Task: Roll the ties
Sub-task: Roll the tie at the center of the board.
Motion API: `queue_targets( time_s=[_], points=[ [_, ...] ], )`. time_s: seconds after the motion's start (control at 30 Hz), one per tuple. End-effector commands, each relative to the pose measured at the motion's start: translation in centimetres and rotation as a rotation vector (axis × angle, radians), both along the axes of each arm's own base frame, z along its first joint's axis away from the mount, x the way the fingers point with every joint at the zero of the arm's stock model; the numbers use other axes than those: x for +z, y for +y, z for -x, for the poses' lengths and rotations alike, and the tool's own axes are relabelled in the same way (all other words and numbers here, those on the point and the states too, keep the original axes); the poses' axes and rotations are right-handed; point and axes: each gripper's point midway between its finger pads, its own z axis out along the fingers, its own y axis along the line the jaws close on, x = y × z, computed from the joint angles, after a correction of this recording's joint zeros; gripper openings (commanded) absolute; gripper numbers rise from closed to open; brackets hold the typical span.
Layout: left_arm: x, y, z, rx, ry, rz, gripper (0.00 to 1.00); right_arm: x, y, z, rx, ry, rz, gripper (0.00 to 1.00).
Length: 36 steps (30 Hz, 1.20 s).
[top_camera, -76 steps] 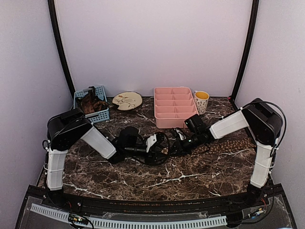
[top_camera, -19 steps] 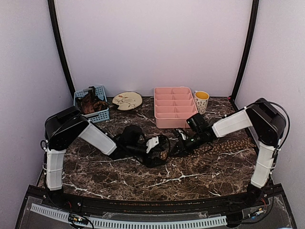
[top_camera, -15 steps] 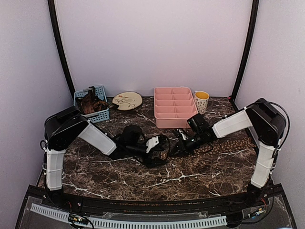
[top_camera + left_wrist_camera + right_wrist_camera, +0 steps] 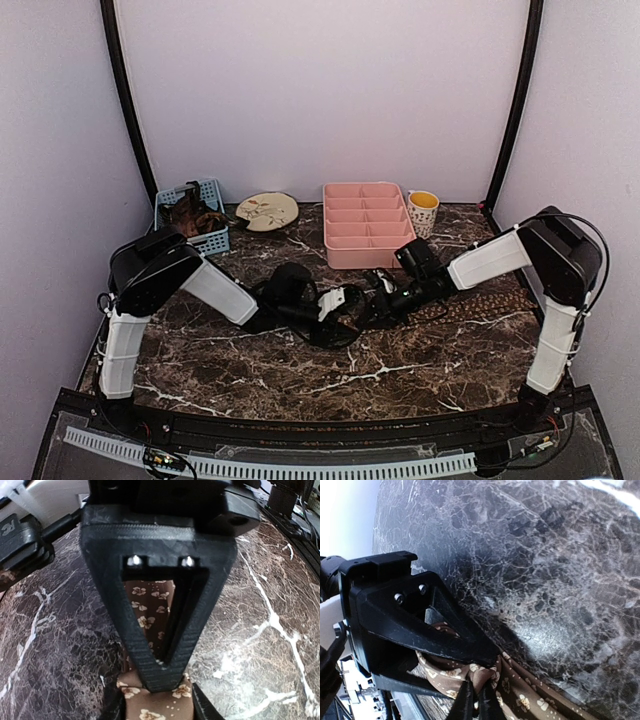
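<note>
The tie (image 4: pixel 485 303) lies on the table (image 4: pixel 400 372), stretched right from the middle. The right claw (image 4: pixel 477 696) pinches it tight — the left claw (image 4: pixel 161 677) sits over it, but I cannot tell its grip.

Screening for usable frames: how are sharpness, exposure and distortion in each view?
Top external: evenly lit and sharp, though the tie barely separates from the dark marble table. Left wrist: the right tool fills the middle of the frame, soft-edged. Right wrist: blown-out white at top left, tie pattern legible.
</note>
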Motion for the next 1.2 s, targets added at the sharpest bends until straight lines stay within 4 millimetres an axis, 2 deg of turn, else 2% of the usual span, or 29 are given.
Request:
queue_targets(
  time_s=[0.0,0.03,0.1,0.2,0.43,0.47,0.57,0.6,0.7,0.8,0.83,0.9,0.97,1.03,1.17],
  points=[
    [-1.3,0.8,1.5,-0.041,0.046,-0.042,0.32,0.9,-0.7,-0.2,-0.016,-0.029,0.002,0.21],
    [-1.6,1.0,1.7,-0.044,0.053,-0.048,0.31,1.3,-0.6,-0.3,-0.015,-0.038,-0.008,0.28],
    [-1.9,1.3,2.1,-0.046,0.065,-0.054,0.3,2.0,-0.3,-0.5,-0.007,-0.056,-0.025,0.33],
    [-2.1,1.4,2.3,-0.05,0.075,-0.055,0.3,2.6,0.3,-0.8,0.002,-0.06,-0.057,0.33],
    [-2.1,1.4,2.1,-0.045,0.079,-0.055,0.3,2.5,1.1,-0.4,0.044,-0.034,-0.073,0.31],
    [-2.1,1.5,2.0,-0.044,0.084,-0.054,0.29,2.4,1.0,-0.3,0.049,-0.029,-0.067,0.3],
    [-1.9,1.8,1.9,-0.037,0.097,-0.053,0.29,2.1,1.0,0.1,0.064,-0.027,-0.056,0.08],
    [-1.8,2.1,1.8,-0.033,0.1,-0.05,0.29,2.0,1.0,0.1,0.066,-0.028,-0.054,0.05],
    [-1.5,2.9,1.7,-0.025,0.106,-0.046,0.28,2.0,1.3,0.3,0.077,-0.027,-0.055,0.0],
    [-1.6,3.8,1.9,-0.022,0.108,-0.064,0.27,2.4,2.2,0.5,0.091,-0.034,-0.076,0.0],
    [-1.7,4.1,2.0,-0.024,0.109,-0.07,0.27,2.5,2.5,0.5,0.093,-0.033,-0.081,0.01],
    [-1.8,4.5,2.2,-0.027,0.106,-0.074,0.26,2.7,3.0,0.6,0.096,-0.027,-0.103,0.22],
    [-1.9,4.8,2.5,-0.036,0.103,-0.082,0.26,3.0,3.3,0.6,0.086,-0.018,-0.128,0.33],
    [-1.9,4.9,2.7,-0.044,0.1,-0.086,0.26,3.2,3.7,0.4,0.079,-0.012,-0.148,0.37],
    [-2.0,5.0,2.7,-0.046,0.096,-0.087,0.26,3.4,4.7,0.3,0.098,-0.01,-0.163,0.37]
  ],
)
